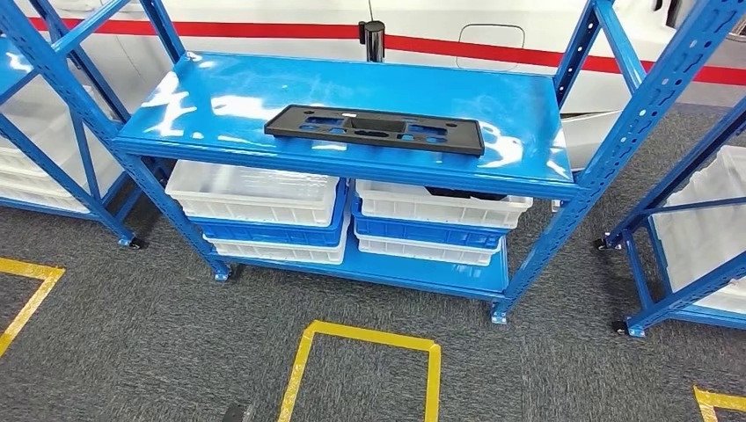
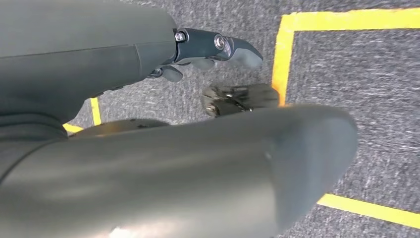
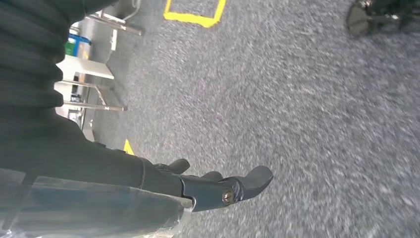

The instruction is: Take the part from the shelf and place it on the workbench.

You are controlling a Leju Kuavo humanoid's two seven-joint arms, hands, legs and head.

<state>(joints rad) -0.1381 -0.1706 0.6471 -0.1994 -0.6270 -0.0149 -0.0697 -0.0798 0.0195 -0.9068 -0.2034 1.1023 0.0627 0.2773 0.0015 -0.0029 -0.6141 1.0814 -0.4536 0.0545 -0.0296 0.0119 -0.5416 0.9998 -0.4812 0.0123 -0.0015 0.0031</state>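
The part point(image 1: 376, 129) is a flat black rectangular plate with several cut-outs. It lies on the top board of the blue shelf point(image 1: 220, 97), near the front edge, slightly right of centre. My left hand point(image 2: 208, 52) hangs over grey carpet beside a yellow floor line, fingers loosely extended, holding nothing. My right hand point(image 3: 213, 186) also hangs above the carpet with its fingers apart and nothing in it. Both hands are far from the part.
White and blue bins point(image 1: 255, 207) are stacked on the lower shelf board. More blue racks with white bins stand left point(image 1: 35, 149) and right point(image 1: 704, 220). Yellow tape squares point(image 1: 361, 369) mark the grey carpet before the shelf. A white vehicle with a red stripe point(image 1: 457, 42) lies behind.
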